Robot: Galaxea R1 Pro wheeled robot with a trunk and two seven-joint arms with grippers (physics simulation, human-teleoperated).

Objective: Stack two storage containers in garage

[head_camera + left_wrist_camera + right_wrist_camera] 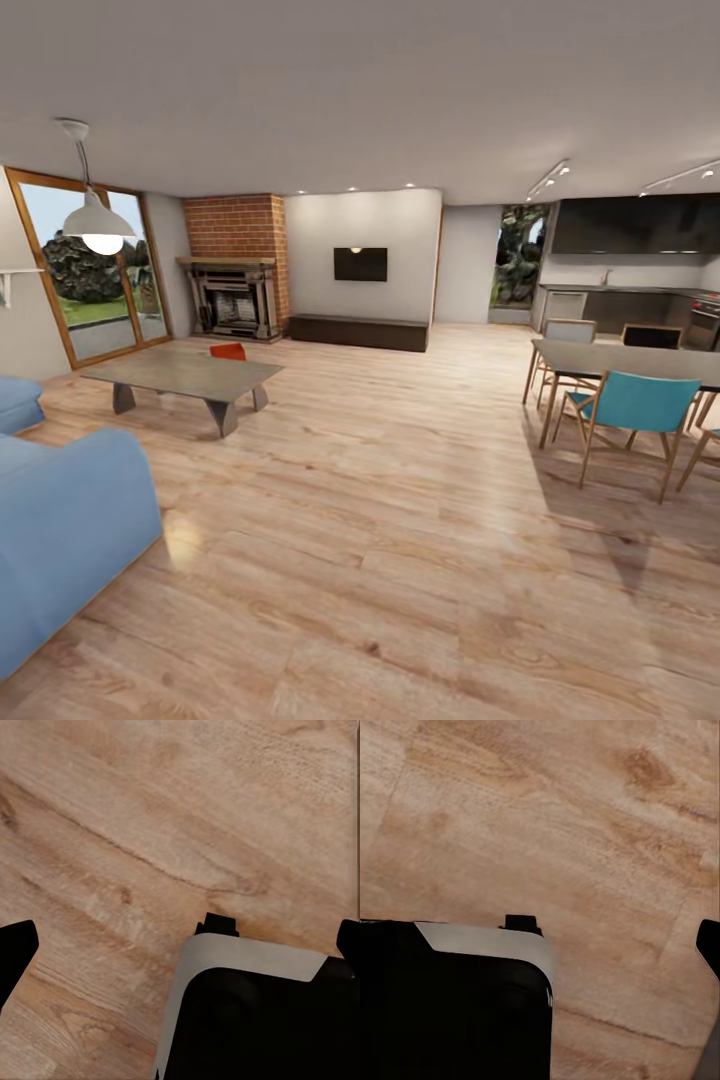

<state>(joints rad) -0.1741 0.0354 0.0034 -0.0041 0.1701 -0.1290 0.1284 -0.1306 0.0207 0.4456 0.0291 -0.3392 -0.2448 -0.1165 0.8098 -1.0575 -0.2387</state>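
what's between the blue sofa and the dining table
In the head view, only bare wood-plank floor lies between the blue sofa and the dining table.

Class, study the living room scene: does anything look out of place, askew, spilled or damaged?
Nothing looks spilled, tipped or damaged. One small oddity: a red-orange container shows behind the far edge of the low coffee table, mostly hidden, so its exact resting place cannot be told.

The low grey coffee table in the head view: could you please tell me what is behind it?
Behind the coffee table a red-orange storage container rises just above the far edge; its lower part is hidden by the tabletop. Whether a second container sits there cannot be seen.
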